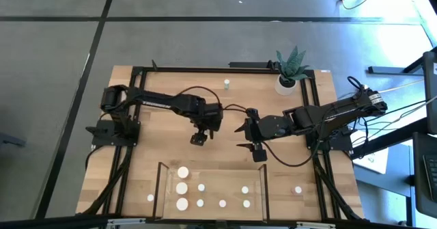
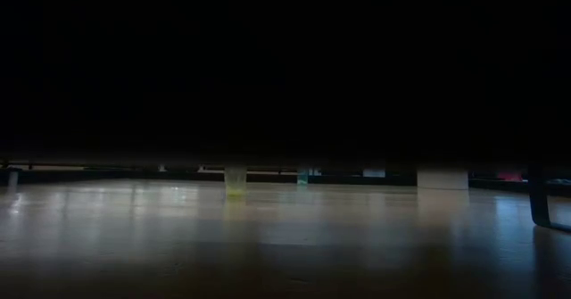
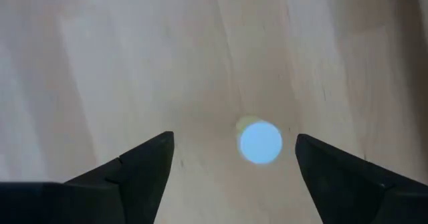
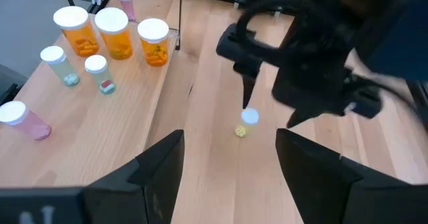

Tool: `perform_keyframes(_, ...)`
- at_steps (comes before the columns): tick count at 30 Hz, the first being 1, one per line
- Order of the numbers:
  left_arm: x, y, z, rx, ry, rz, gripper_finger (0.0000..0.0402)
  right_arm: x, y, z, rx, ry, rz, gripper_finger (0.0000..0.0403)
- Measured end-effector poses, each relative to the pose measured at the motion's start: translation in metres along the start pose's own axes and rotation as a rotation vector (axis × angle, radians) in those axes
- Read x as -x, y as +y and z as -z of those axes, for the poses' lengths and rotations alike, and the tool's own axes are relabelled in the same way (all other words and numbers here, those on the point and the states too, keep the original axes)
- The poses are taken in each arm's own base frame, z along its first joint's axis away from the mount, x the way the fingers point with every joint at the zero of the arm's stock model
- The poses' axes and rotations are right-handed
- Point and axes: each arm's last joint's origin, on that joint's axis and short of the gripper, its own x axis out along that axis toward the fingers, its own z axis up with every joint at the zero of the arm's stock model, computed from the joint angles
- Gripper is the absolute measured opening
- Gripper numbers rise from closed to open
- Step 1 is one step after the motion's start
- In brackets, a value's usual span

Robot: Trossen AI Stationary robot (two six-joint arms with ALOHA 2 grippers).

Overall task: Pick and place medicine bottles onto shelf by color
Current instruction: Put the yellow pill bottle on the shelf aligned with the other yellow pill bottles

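Left gripper (image 1: 199,139) sits mid-tabletop (image 1: 143,113), pointed down over a small bottle (image 3: 259,142) with a white cap and yellowish contents. In the left wrist view the fingers (image 3: 140,167) are spread wide, one on each side of the bottle, neither touching it. The right wrist view shows the same bottle (image 4: 246,122) upright on the wood just under the left gripper (image 4: 267,107), apart from it.

Right gripper (image 1: 259,152) hovers near the middle too, just right of the left one, fingers (image 4: 160,164) spread, nothing between them.

Shelf (image 1: 164,188) lies at the near edge of the tabletop. Three wide white-capped bottles (image 1: 182,187) stand in a column on its left part; they show orange bodies in the right wrist view (image 4: 115,33). Several small bottles (image 1: 222,203) sit further right on the shelf board. Loose bottles on the tabletop: one (image 1: 150,197) left of the shelf, one (image 1: 298,189) right of it, one (image 1: 226,85) at the far edge near the plant pot (image 1: 287,84).

Low view is mostly dark; only a yellowish bottle body (image 2: 235,180) is clear on the wood.
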Motion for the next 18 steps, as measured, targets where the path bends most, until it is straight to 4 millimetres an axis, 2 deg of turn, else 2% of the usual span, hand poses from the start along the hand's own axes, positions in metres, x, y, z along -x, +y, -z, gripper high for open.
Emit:
perform_keyframes(6, 0.036, -0.001, 0.004, 0.025, -0.053, -0.141, 0.0306, 0.0, 0.0, -0.001, -0.001, -0.005, 0.0, 0.0239)
perform_keyframes(11, 0.067, -0.005, 0.017, 0.107, -0.054, -0.207, 0.0306, 0.0, 0.0, -0.001, -0.001, -0.009, 0.0, 0.0239)
perform_keyframes(18, 0.104, -0.03, 0.042, 0.172, -0.145, -0.194, 0.0306, 0.0, 0.0, -0.001, -0.002, -0.012, 0.0, 0.0239)
